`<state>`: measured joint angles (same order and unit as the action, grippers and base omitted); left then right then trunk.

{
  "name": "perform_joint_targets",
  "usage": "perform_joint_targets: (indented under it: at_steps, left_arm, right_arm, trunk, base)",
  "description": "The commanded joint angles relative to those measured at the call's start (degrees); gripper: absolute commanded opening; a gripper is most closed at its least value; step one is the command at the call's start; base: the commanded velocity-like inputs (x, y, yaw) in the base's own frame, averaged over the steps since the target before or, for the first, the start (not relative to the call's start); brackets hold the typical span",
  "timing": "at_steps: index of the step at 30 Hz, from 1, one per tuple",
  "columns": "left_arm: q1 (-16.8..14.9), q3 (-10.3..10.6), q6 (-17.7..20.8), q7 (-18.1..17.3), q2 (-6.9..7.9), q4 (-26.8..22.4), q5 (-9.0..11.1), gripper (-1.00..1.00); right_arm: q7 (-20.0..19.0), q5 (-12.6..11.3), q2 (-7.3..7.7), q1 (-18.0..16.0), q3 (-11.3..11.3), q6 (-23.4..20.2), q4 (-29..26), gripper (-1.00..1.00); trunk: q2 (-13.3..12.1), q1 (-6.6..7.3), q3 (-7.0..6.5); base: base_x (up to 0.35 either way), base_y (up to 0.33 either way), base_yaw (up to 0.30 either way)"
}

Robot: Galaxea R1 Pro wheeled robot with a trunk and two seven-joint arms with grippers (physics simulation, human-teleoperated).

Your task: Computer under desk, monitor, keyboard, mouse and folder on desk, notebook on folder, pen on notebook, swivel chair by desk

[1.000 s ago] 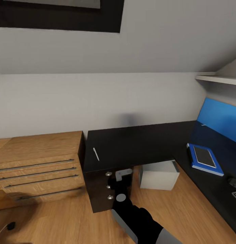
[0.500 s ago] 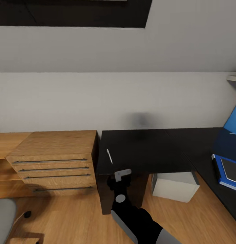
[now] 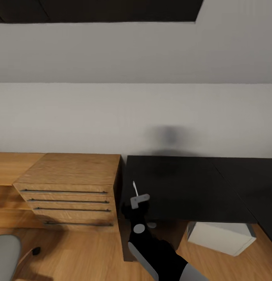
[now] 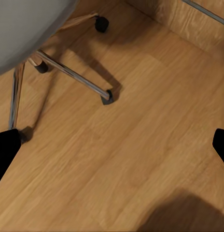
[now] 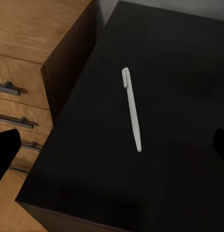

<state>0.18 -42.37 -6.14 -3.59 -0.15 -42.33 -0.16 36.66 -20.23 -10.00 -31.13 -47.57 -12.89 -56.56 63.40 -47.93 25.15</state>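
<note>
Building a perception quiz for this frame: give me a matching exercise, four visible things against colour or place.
Things:
1. pen
2. desk
3. drawer chest
4. computer

Descriptions:
A. wooden, left of the desk
B. white, lying on the desk top
C. pale box on the floor under the desk
D. black top against the wall

Pairs: 1-B, 2-D, 3-A, 4-C

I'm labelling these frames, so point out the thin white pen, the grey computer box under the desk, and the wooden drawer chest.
thin white pen [image 5: 132, 112], right wrist view, mid-barrel
grey computer box [image 3: 222, 237], head view, top face
wooden drawer chest [image 3: 73, 169], head view, top panel
</note>
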Motion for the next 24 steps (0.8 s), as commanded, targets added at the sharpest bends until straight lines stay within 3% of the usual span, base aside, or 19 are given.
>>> perform_joint_targets:
  at_steps: [1, 19, 24]
  left_arm:
    - [-0.01, -0.17, -0.10, -0.37, -0.02, -0.03, -0.02, 1.00]
    - [-0.01, -0.14, -0.10, -0.36, -0.19, -0.03, -0.19, 1.00]
    - [-0.01, 0.48, -0.10, -0.36, -0.27, -0.03, -0.19, 1.00]
  right_arm:
    - [0.15, -0.20, 0.00, -0.07, -0.16, -0.32, -0.04, 1.00]
    - [-1.63, 1.46, 0.00, -0.07, -0.21, 2.59, 0.08, 1.00]
    - [-6.14, 1.87, 0.00, -0.49, 0.72, 3.08, 2.45, 1.00]
  trunk:
    - [0.03, -0.03, 0.05]
    - [0.03, -0.03, 0.06]
    - [0.03, -0.03, 0.06]
  base:
    - [0.229, 0.000, 0.022]
    - [0.031, 0.000, 0.003]
    - [0.000, 0.000, 0.000]
